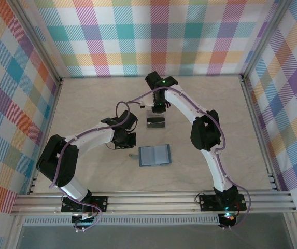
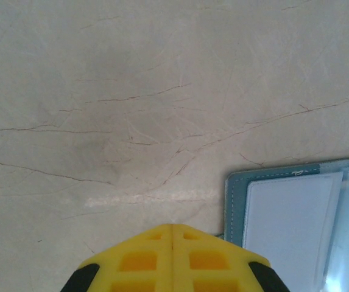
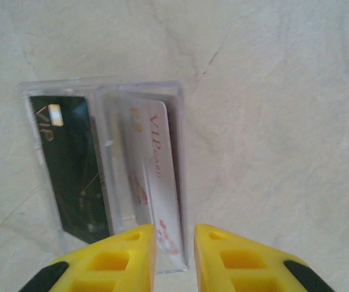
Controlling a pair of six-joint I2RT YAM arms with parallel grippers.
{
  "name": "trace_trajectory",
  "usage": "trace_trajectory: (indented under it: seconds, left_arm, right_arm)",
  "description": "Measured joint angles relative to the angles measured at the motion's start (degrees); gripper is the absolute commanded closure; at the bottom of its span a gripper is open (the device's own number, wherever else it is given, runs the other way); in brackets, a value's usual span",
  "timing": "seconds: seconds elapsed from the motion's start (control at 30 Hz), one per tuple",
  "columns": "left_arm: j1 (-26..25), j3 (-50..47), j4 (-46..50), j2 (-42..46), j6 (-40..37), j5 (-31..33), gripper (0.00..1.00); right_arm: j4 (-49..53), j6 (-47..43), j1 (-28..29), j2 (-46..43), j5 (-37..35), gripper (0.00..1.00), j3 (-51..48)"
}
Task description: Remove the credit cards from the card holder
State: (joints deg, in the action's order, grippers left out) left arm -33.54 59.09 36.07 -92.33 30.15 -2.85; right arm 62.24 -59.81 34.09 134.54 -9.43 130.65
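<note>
The teal card holder (image 1: pixel 155 155) lies open and flat mid-table, its pale slotted inside up; its corner (image 2: pixel 235 201) lies just right of my left gripper (image 2: pixel 172 226), which is shut and empty. That gripper (image 1: pixel 126 140) hovers left of the holder. Farther back, two credit cards (image 1: pixel 156 123) lie in a clear plastic sleeve (image 3: pixel 101 91): a dark card (image 3: pixel 70 164) and a silvery one (image 3: pixel 153 164). My right gripper (image 3: pixel 174 234) stands over the sleeve's far end, jaws slightly apart with the silvery card's edge in the gap. From above, the right gripper (image 1: pixel 157 108) is just behind the cards.
The marbled tabletop (image 1: pixel 212 96) is bare to the right and at the back left. Aluminium frame rails (image 1: pixel 153 199) run along the near edge, with checked walls on the other three sides. A purple cable (image 1: pixel 125 104) loops over the left arm.
</note>
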Motion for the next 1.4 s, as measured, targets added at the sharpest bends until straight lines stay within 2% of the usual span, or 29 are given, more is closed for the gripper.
trace_trajectory:
  seconds: [0.27, 0.33, 0.43, 0.5, 0.6, 0.63, 0.67, 0.77, 0.97, 1.13, 1.3, 1.4]
  left_arm:
    - [0.22, 0.0, -0.02, 0.0, 0.0, 0.0, 0.99]
    - [0.42, 0.0, -0.07, 0.0, 0.0, 0.02, 0.96]
    - [0.76, -0.02, -0.28, 0.0, -0.24, 0.02, 0.89]
    - [1.14, -0.02, -0.52, 0.0, -0.52, 0.13, 0.77]
    - [2.08, -0.04, -1.03, 0.0, -1.6, 0.61, 0.49]
    - [2.49, -0.04, -1.29, 0.0, -1.95, 1.03, 0.29]
    - [2.99, -0.02, -1.53, 0.0, -2.62, 1.6, 0.16]
    - [4.44, 0.22, -1.7, -0.09, -3.56, 3.48, 0.0]
    - [6.78, 1.44, -2.16, -0.31, -6.29, 8.7, 0.0]
    - [9.07, 1.88, -3.32, -0.31, -9.05, 17.73, 0.0]
    - [13.88, -0.22, -7.91, 0.81, -11.3, 27.23, 0.0]
    - [17.62, -3.32, -12.81, 2.36, -12.35, 30.47, 0.0]
  right_arm:
    - [-3.26, 1.55, 0.0, 0.0, -0.9, 0.65, 0.0]
    - [-4.13, 3.02, -0.07, -0.07, -0.83, 0.61, -0.26]
    - [-7.26, 6.23, -0.42, -2.23, -0.44, 0.48, -4.33]
    - [-9.49, 8.46, -0.68, -4.96, -0.42, 0.38, -8.7]
    - [-14.12, 12.59, -1.51, -11.02, -0.63, 0.1, -17.53]
    - [-15.78, 13.88, -1.92, -13.31, -0.66, 0.0, -20.68]
    - [-17.55, 15.37, -2.4, -15.87, -0.68, 0.0, -23.96]
    - [-22.43, 20.59, -4.22, -22.75, -1.03, 0.0, -32.5]
    - [-34.42, 33.83, -10.27, -35.08, -1.68, 0.0, -51.89]
    - [-44.39, 44.33, -18.32, -45.13, 0.35, 0.0, -70.71]
    - [-55.93, 53.0, -27.47, -52.28, 1.4, 0.0, -85.7]
    - [-64.63, 57.09, -31.39, -54.9, 1.38, 0.0, -93.74]
